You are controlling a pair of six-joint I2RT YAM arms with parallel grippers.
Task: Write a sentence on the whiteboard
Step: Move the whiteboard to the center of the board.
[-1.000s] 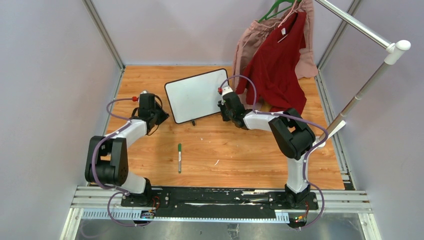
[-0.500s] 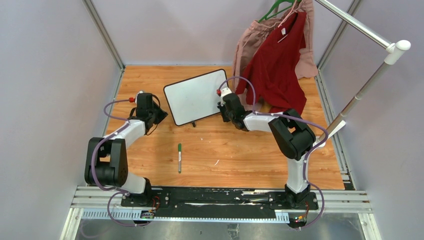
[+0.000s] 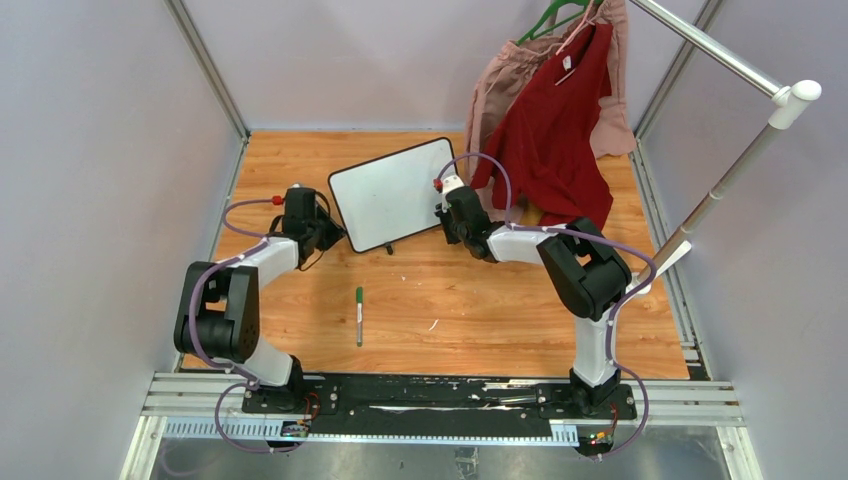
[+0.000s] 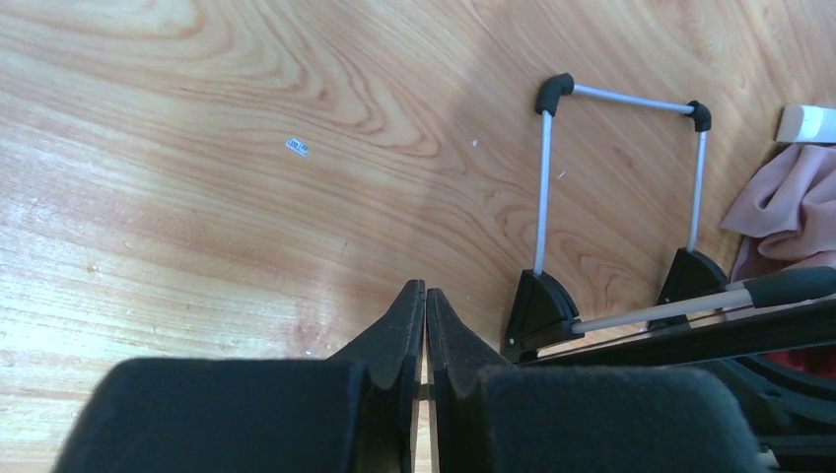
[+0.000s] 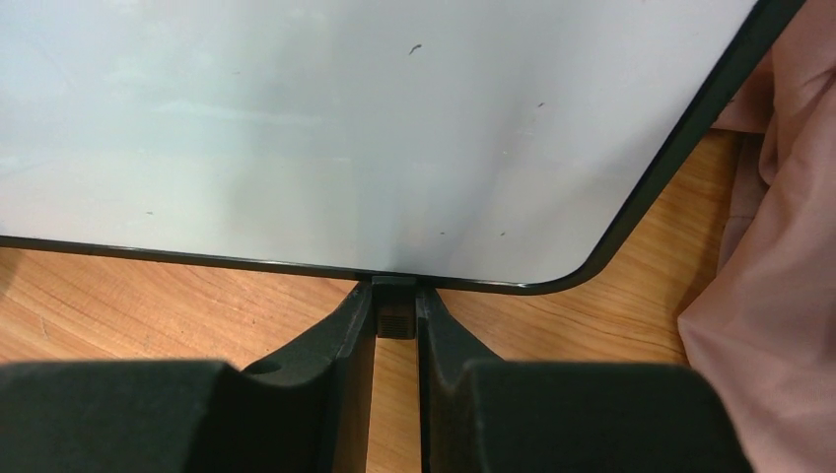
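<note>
The whiteboard [image 3: 390, 193] stands tilted at the back middle of the wooden table. Its white face is blank and the sentence does not show on it. My right gripper [image 3: 442, 213] is at the board's right edge. In the right wrist view it [image 5: 396, 307] is shut on a small black foot [image 5: 395, 317] of the whiteboard [image 5: 345, 118]. My left gripper [image 3: 330, 236] is shut and empty by the board's lower left corner. In the left wrist view it [image 4: 425, 292] is just left of the board's wire stand [image 4: 543, 197]. A green marker [image 3: 359, 315] lies on the table in front, away from both grippers.
Red and pink garments [image 3: 550, 130] hang from a hanger at the back right, just behind my right arm; pink cloth [image 5: 774, 256] is right of the board. A metal rail [image 3: 730, 170] slants along the right side. A white scrap [image 3: 432, 325] lies near the marker.
My left gripper has moved right and slightly nearer, up to the whiteboard's lower left corner. The board has shifted slightly. The right gripper stays on the board's foot.
</note>
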